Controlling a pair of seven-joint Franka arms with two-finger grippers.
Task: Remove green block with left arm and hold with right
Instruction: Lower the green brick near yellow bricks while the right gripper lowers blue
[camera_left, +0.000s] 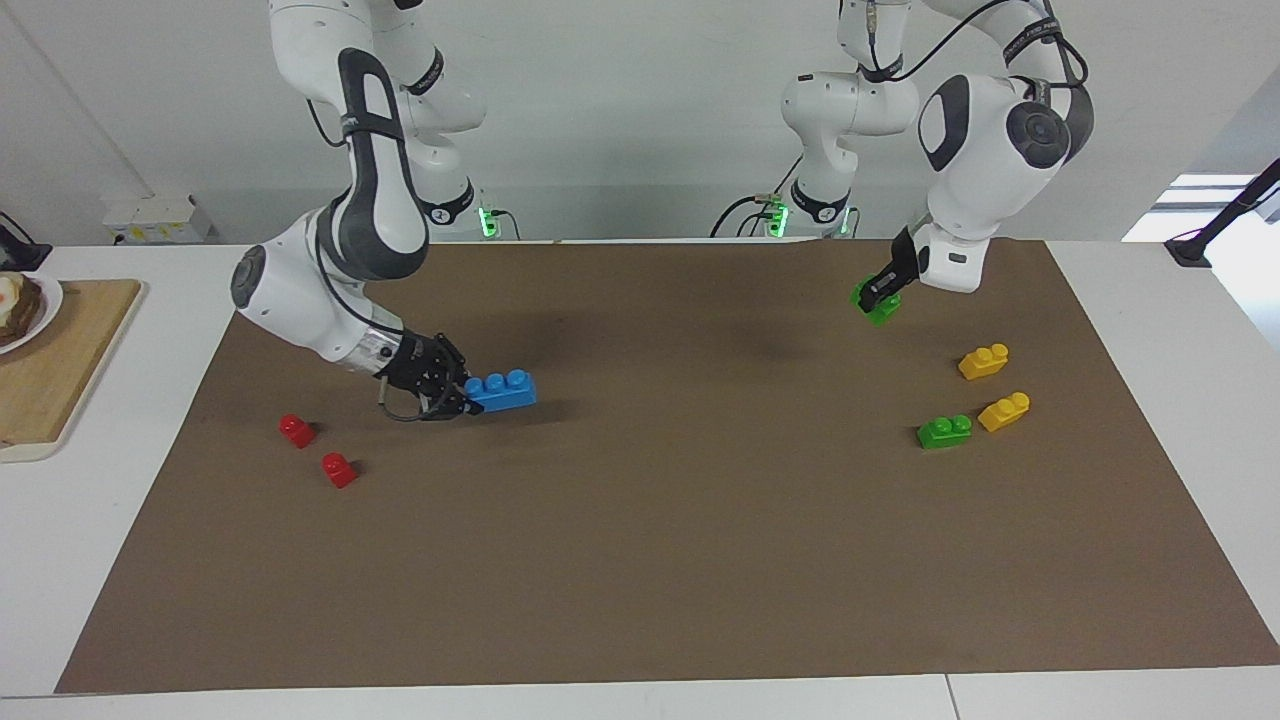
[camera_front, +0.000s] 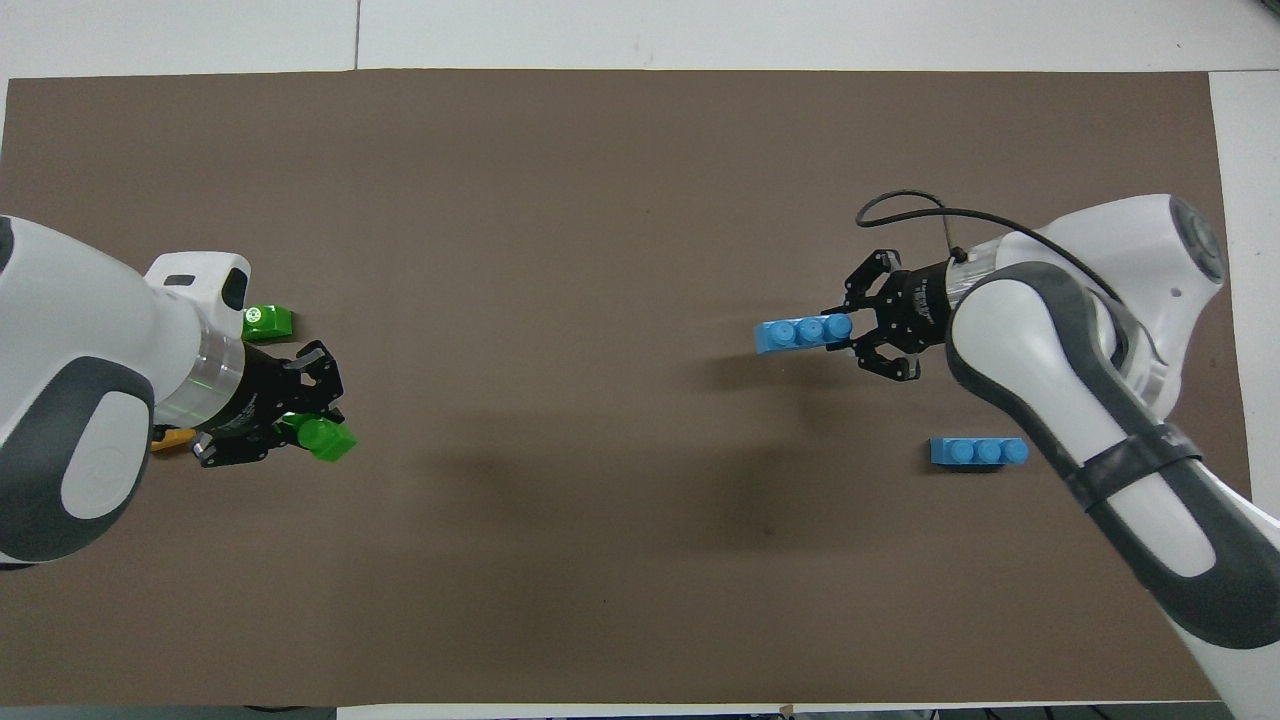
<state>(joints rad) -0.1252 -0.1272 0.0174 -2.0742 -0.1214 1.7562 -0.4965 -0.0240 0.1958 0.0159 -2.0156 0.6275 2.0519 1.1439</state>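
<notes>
Two white jointed robot arms work over a brown mat on a white worktop. The left hand (camera_left: 880, 297) is raised over the mat toward the left arm's end, its fingers clamped on a small bright green plastic brick (camera_left: 877, 305) held clear of the surface. The right hand (camera_left: 452, 389) — toward the right arm's end — is closed on one end of a long blue three-stud brick (camera_left: 503, 389). On the mat lie a second green brick (camera_left: 944, 431), two yellow bricks (camera_left: 983, 361), two small red bricks (camera_left: 297, 430) and another blue three-stud brick (camera_front: 978, 451).
</notes>
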